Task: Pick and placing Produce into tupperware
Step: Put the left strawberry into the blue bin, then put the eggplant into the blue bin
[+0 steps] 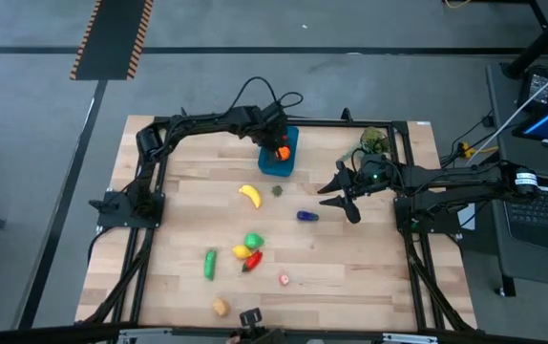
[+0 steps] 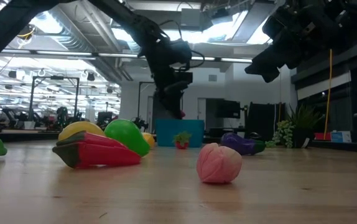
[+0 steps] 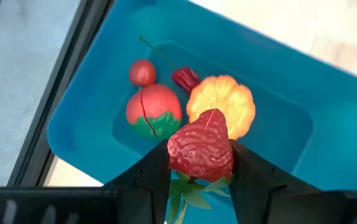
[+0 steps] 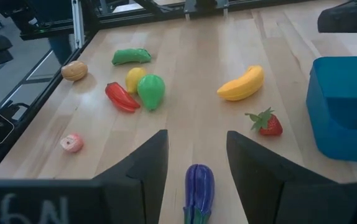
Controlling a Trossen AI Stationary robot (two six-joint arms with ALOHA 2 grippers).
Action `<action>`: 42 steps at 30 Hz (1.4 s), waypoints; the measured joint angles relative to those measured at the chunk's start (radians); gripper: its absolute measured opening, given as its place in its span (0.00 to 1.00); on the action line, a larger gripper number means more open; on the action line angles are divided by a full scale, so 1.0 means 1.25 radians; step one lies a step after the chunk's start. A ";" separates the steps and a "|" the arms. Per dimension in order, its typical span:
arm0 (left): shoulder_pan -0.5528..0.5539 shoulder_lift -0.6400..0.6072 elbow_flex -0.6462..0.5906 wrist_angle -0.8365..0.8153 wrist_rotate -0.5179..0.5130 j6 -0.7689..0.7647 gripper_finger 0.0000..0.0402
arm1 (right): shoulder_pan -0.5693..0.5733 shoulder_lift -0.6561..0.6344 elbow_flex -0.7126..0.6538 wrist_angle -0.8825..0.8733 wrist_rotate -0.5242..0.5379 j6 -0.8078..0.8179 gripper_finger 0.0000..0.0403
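Note:
My left gripper point(image 3: 201, 163) is shut on a red strawberry point(image 3: 201, 149) right above the teal tupperware point(image 1: 278, 164) at the table's far middle. Inside the tub point(image 3: 91, 106) lie an orange point(image 3: 228, 102), a red tomato point(image 3: 153, 112) and two small red pieces. My right gripper point(image 4: 197, 134) hangs open, high above the purple eggplant point(image 4: 198, 186), right of the table's middle. On the table lie a banana point(image 1: 249, 195), a second strawberry point(image 4: 267, 122), a green pepper point(image 1: 253, 240), a lemon point(image 4: 134, 79), a red pepper point(image 4: 121, 97), a cucumber point(image 1: 210, 264), a pink fruit point(image 1: 284, 280) and a potato point(image 1: 220, 307). My left gripper pinches the strawberry by its two sides point(image 3: 175, 155) between its two fingers. The fingers come slanting down from above. The berry's green leafy end point(image 3: 194, 190) points back toward the gripper and its tip points away. It hangs clear over the tub's inside.
A leafy green sprig point(image 1: 374, 141) lies at the table's far right, behind my right arm. Black frame rails point(image 1: 150, 191) run along the table's left, far and right sides. Bare wood lies between the tub and the scattered produce.

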 joint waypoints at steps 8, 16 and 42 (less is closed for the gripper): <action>0.004 0.002 0.000 -0.001 -0.002 0.006 0.31 | 0.000 0.000 0.000 0.000 0.000 0.000 0.41; 0.008 0.043 0.000 0.006 -0.009 0.016 0.31 | 0.000 0.000 0.000 0.001 0.000 0.000 0.41; 0.001 0.076 -0.001 -0.004 -0.051 0.070 0.46 | 0.000 0.000 0.000 0.001 0.000 -0.003 0.41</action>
